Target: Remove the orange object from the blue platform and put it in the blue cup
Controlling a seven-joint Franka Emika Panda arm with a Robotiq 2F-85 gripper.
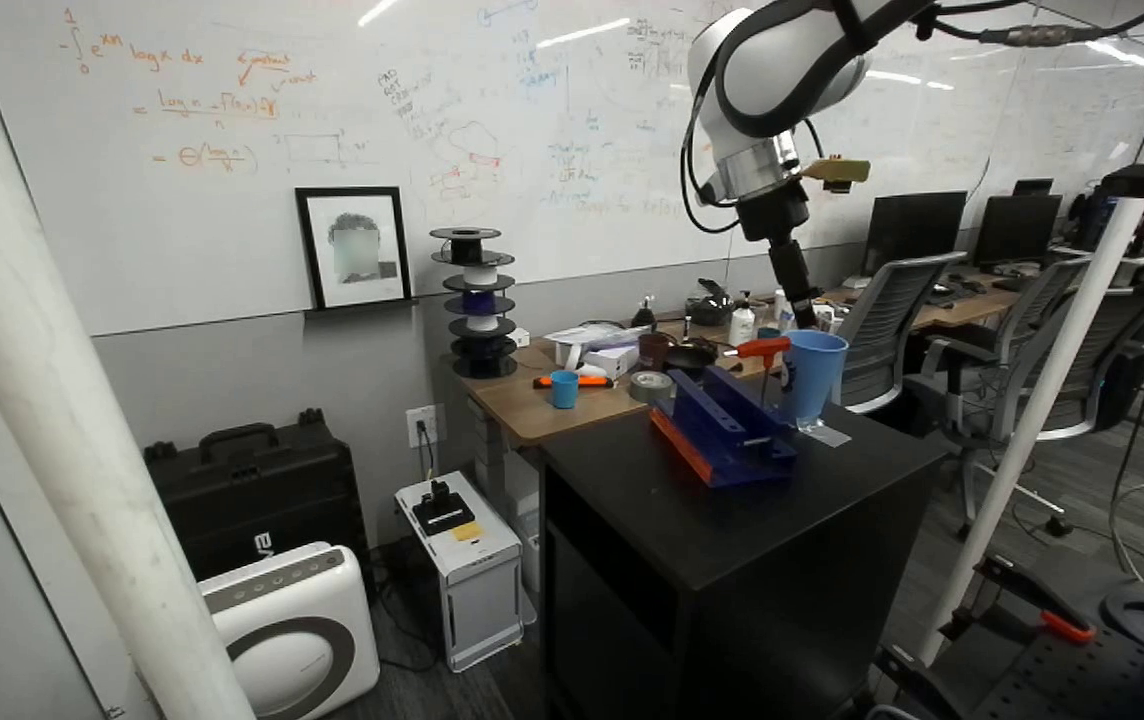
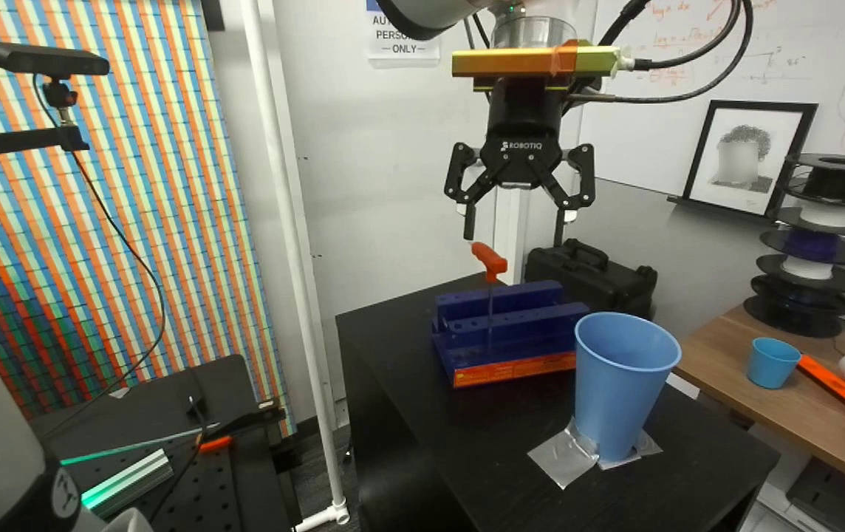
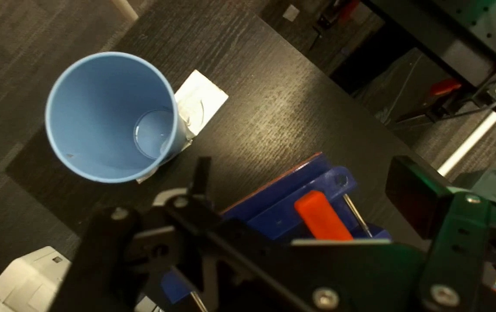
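The orange object is a T-handled tool with an orange grip point(image 2: 490, 260) and a thin metal shaft. It stands upright in the dark blue platform point(image 2: 533, 323), and both also show in an exterior view point(image 1: 762, 347) point(image 1: 722, 415). The light blue cup point(image 2: 622, 391) stands upright beside the platform; its inside looks empty in the wrist view point(image 3: 100, 112). My gripper point(image 2: 515, 233) is open and empty, just above the orange grip. In the wrist view, the grip point(image 3: 321, 214) shows between the spread fingers point(image 3: 308, 184), partly hidden by the gripper body.
The platform and cup stand on a black cabinet point(image 1: 622, 500). Silver tape point(image 2: 564, 452) holds the cup's base. A wooden desk point(image 1: 522, 410) beside it bears a smaller blue cup point(image 2: 771, 363) and a stack of spools point(image 2: 810, 244). A white pole point(image 1: 1022, 430) stands near the cabinet.
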